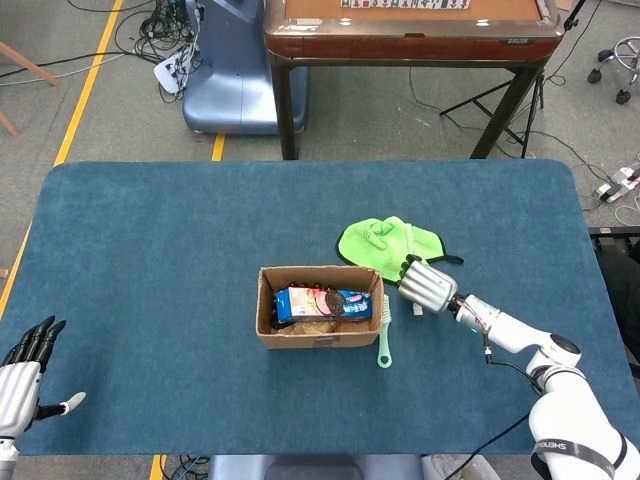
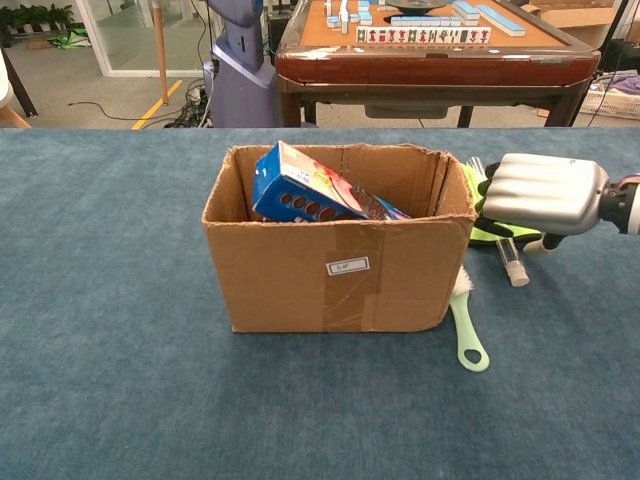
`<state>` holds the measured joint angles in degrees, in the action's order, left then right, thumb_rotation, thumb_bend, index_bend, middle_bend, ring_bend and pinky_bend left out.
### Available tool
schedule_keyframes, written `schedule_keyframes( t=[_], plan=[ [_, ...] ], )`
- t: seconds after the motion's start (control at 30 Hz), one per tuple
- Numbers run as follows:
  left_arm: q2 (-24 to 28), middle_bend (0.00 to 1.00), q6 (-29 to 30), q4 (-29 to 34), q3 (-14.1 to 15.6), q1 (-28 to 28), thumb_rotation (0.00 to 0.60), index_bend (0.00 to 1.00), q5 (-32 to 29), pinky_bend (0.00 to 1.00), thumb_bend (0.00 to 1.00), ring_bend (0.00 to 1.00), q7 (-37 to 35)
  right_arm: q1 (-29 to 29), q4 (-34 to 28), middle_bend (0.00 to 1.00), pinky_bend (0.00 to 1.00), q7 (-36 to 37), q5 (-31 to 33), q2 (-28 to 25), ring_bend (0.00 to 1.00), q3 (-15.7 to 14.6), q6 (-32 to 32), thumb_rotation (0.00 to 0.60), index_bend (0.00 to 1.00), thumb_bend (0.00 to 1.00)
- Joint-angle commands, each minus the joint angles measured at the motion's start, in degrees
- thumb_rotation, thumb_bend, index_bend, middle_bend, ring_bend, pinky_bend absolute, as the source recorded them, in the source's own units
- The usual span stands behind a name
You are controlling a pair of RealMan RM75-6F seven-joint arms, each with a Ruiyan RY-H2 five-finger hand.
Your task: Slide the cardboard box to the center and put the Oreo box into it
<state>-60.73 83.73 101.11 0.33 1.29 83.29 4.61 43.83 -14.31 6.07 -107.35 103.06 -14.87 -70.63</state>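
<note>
Two hands are in view, and they are well apart. At the near left corner of the blue table [image 1: 150, 230] hovers the left hand [image 1: 22, 375]; its fingers are stretched out and spread, and it holds nothing.

At the middle of the table stands the cardboard box [image 2: 338, 268], open at the top, with a small white label on its near wall. Inside it lies the Oreo box [image 2: 300, 188], which is blue. In the chest view it leans, its left end raised above the rim and its right end lower, down behind the near wall.

Just beside the right wall of the cardboard box lies a light green brush [image 2: 466, 328] on the table, its handle pointing to the near side. It seems to touch the box at its bristle end, but I cannot tell for sure.

Further right, the right hand [image 2: 540, 194] hovers near the far right corner of the cardboard box, not touching it. Its fingers are curled in with the knuckles toward the box, and I see nothing held in them. Behind and under this hand a bright green glove [image 1: 385, 240] lies flat on the table
</note>
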Motion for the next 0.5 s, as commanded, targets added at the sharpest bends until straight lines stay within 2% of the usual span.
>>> schedule_keyframes(
  t=[0.03, 0.17, 0.5],
  plan=[
    [0.0, 0.02, 0.0, 0.0, 0.0, 0.0, 0.6, 0.01, 0.0, 0.14, 0.02, 0.02, 0.0, 0.2, -0.3, 0.47, 0.42, -0.3, 0.1, 0.0, 0.35, 0.1, 0.1, 0.6, 0.55, 0.08],
    [0.0, 0.02, 0.0, 0.0, 0.0, 0.0, 0.6, 0.01, 0.0, 0.14, 0.02, 0.02, 0.0, 0.5, -0.9, 0.41, 0.39, -0.8, 0.3, 0.0, 0.29, 0.2, 0.6, 0.6, 0.5, 0.08],
    [0.0, 0.02, 0.0, 0.0, 0.0, 0.0, 0.6, 0.01, 0.0, 0.14, 0.02, 0.02, 0.1, 1.2, -1.8, 0.39, 0.38, -2.1, 0.3, 0.6, 0.27, 0.2, 2.3, 0.6, 0.49, 0.08]
  ],
)
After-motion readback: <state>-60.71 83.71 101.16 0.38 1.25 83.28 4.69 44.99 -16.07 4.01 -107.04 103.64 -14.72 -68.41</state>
